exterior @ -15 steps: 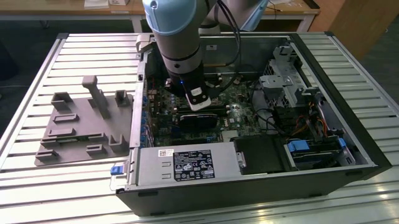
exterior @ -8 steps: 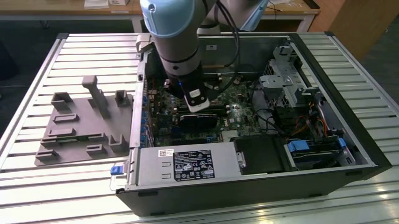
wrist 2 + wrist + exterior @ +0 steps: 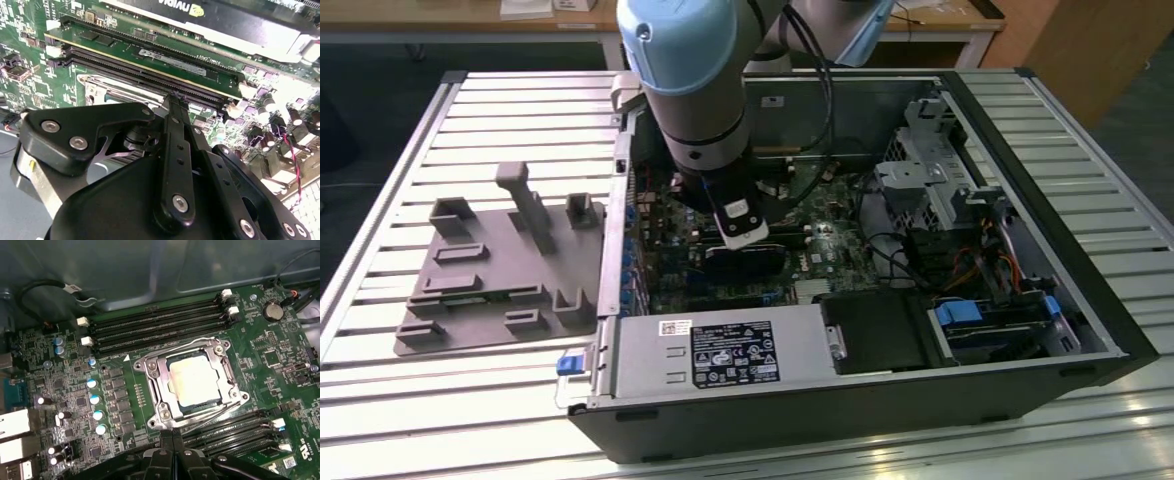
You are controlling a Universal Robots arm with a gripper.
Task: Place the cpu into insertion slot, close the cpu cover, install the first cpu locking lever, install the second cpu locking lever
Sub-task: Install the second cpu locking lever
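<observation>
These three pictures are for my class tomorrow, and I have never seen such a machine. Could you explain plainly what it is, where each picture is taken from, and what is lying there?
The blue-grey column is a robot arm reaching down into an opened computer case, which lies on a slatted table. That is the exterior view, from a camera off the arm. At its left, a grey plastic holder tray sits beside the case.

The other two pictures come from cameras riding near the arm's wrist. The first wrist view looks down on the green circuit board. In the middle sits the cpu, a silver square already in the insertion slot, with the cpu cover framing it. Long black memory slots run alongside.

The black pincer hangs at the socket's edge, holding nothing that I can see.
</observation>
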